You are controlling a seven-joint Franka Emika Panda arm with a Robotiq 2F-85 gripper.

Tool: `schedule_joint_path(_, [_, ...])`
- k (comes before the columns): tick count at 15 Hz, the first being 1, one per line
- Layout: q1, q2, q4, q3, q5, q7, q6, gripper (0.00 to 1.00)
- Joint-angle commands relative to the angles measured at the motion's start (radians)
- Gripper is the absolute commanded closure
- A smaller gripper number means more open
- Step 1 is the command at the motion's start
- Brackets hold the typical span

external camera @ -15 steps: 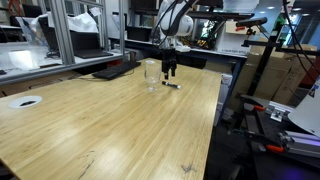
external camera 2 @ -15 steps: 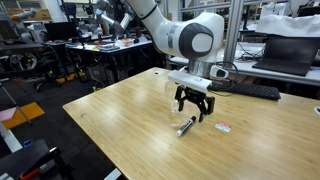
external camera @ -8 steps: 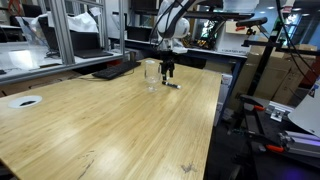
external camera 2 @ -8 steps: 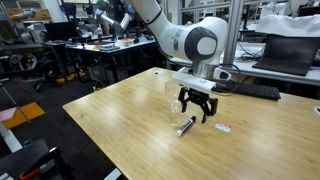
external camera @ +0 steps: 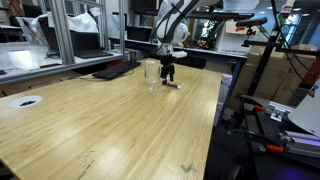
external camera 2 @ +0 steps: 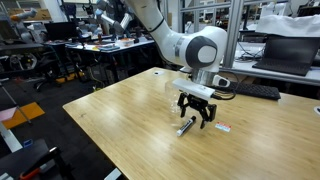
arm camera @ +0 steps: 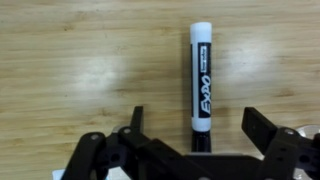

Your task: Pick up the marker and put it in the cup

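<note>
On the pale wooden table of a lab, the marker lies flat between the spread fingers of the gripper, ungrasped. The cup stands nearby; grasping, lifting and dropping all remain.

Wrist view looks straight down, close, marker between fingers; both exterior views, farther off, share the gripper.

The marker is black with white lettering and a white end toward twelve o'clock in the wrist view, the table is pale honey wood with fine streaked grain, the gripper is matte black, the cup is clear, and the arm is white.
</note>
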Motion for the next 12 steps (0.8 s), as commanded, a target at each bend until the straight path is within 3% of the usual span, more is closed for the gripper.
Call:
schedule_joint_path(1, [-0.005,0.017,0.039,0.014,-0.019,0.008,-0.040,0.00])
schedule_joint_path(2, [-0.004,0.020,0.042,0.014,-0.019,0.009,-0.040,0.25])
schedule_joint_path(3, [-0.001,0.022,0.044,0.014,-0.020,0.011,-0.040,0.26])
schedule_joint_path(12, [0.006,0.021,0.048,0.008,-0.039,0.038,-0.042,0.90])
